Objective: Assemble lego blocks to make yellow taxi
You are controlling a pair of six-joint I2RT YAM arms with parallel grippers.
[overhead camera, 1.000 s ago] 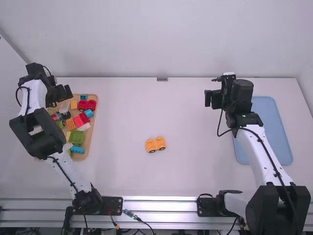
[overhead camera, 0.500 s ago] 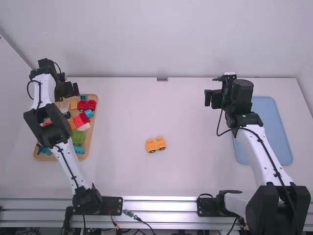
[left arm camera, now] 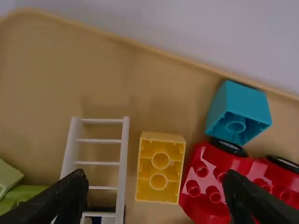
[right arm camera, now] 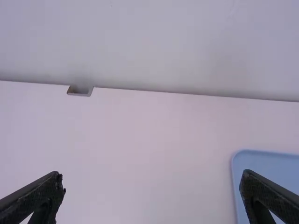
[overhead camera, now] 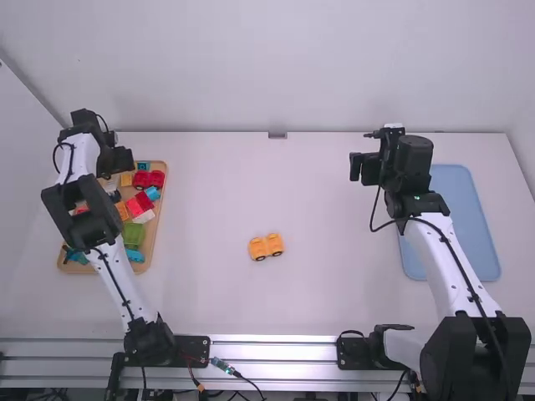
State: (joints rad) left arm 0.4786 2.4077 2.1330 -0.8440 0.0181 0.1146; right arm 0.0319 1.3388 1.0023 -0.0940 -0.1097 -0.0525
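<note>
Yellow-orange plastic made up the one small car (overhead camera: pixel 266 246) you had on the white table (overhead camera: pixel 209 301), near its middle. You had one wooden tray (overhead camera: pixel 151 240) just past nine o'clock from it and one blue tray (overhead camera: pixel 459 209) just short of three. In the wooden one, toward its twelve o'clock end, you could count one yellow block (left arm camera: pixel 160 168), one white ladder piece (left arm camera: pixel 125 158), one teal block (left arm camera: pixel 245 105) and one red wheeled piece (left arm camera: pixel 210 172).

Since half a second earlier, your left gripper (overhead camera: pixel 123 159) had shifted slightly lower; the car and right gripper (overhead camera: pixel 362 169) had stayed put.

The car's long axis ran nine to three, its three o'clock end tipped a touch toward two. Two wheels faced six; you couldn't tell its front. The yellow block lay hollow side up, lengthwise beside the ladder.

Your left claw was spread wide above the wooden tray, pinching nothing; your right was spread and empty too.
</note>
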